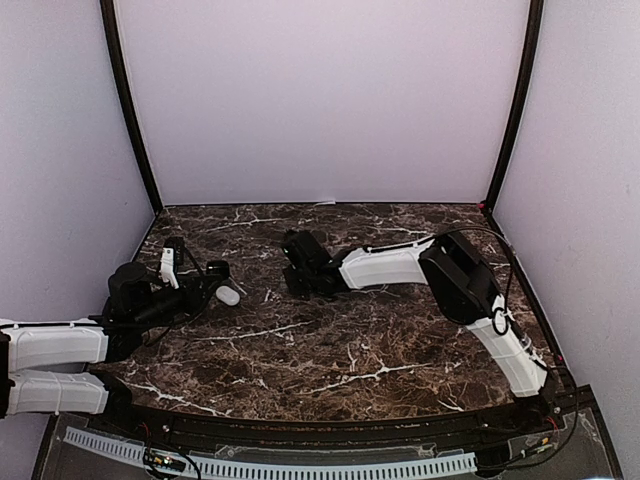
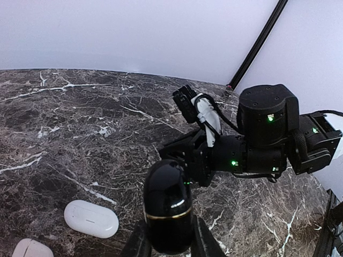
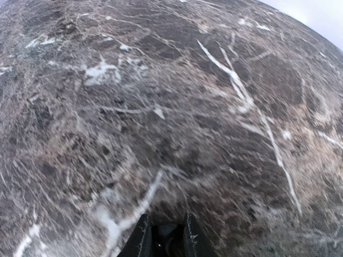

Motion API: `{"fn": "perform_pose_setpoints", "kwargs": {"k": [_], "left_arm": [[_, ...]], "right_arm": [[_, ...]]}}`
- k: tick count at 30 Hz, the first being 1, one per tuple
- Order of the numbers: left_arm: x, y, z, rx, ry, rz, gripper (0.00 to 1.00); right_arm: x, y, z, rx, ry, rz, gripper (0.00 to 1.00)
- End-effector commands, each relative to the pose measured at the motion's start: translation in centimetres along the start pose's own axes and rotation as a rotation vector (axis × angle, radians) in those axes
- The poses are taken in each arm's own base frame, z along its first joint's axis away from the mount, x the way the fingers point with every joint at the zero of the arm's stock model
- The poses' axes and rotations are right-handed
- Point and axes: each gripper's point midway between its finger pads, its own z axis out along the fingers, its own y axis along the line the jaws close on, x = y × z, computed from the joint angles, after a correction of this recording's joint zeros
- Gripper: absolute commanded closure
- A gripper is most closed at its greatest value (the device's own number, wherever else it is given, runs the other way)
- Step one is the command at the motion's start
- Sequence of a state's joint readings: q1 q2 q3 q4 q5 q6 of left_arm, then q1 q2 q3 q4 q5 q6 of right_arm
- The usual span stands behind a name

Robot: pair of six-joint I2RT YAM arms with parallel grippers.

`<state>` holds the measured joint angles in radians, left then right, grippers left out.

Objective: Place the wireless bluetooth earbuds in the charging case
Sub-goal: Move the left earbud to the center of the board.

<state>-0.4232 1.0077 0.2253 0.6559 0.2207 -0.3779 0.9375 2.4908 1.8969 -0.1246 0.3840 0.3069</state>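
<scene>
My left gripper [image 1: 213, 272] is shut on a glossy black pebble-shaped charging case [image 2: 168, 206] with a thin gold band, held upright above the table; its fingers [image 2: 138, 243] clamp the lower half. My right gripper [image 1: 298, 268] hovers just beyond the case in the left wrist view [image 2: 185, 158]. In the right wrist view its fingers [image 3: 142, 235] stand close together around a small dark thing [image 3: 167, 238], apparently a black earbud. No white earbuds show in any view.
A white oval case [image 1: 229, 296] lies on the marble table left of the black case, also in the left wrist view [image 2: 91, 218]. Part of another white pebble-like case [image 2: 31, 249] shows at the bottom left. White walls enclose the table on three sides.
</scene>
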Motion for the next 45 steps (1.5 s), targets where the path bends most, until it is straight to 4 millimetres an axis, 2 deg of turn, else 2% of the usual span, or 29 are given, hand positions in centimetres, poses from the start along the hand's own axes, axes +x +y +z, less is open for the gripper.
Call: {"fn": "perform_pose_setpoints", "kwargs": {"k": [1,8,14,19,24,36,38,45], "left_arm": [[-0.9,-0.4,-0.2,0.016,-0.031,0.016,0.80],[-0.8,-0.3,-0.1,0.016,-0.028,0.015,0.80],[-0.7,-0.5,0.0,0.026,-0.022,0.013,0.80],[-0.5,-0.5,0.2,0.029,-0.015,0.011,0.80],[-0.3,-0.6,0.3,0.039,-0.008,0.011,0.80],[-0.3,-1.1,0.4,0.071,0.003,0.016,0.80],[-0.1,-1.6,0.5,0.101,0.016,0.016,0.80],[0.8,-4.2,0.9,0.264,0.068,0.024,0.80]], "right_arm": [[6.3,-4.3,-1.9,0.102,0.152,-0.035,0.83],[10.5,-6.9,-7.7,0.074,0.201,0.012,0.83],[16.3,-8.5,-12.3,0.037,0.286,0.065,0.86],[18.8,-9.0,-15.5,0.020,0.307,0.092,0.86],[19.5,-9.2,-17.4,-0.012,0.309,0.122,0.86],[18.9,-9.4,-18.9,-0.027,0.313,0.131,0.83],[18.9,-9.5,-19.2,-0.027,0.311,0.133,0.80],[17.9,-9.3,-19.9,-0.047,0.298,0.108,0.56]]}}
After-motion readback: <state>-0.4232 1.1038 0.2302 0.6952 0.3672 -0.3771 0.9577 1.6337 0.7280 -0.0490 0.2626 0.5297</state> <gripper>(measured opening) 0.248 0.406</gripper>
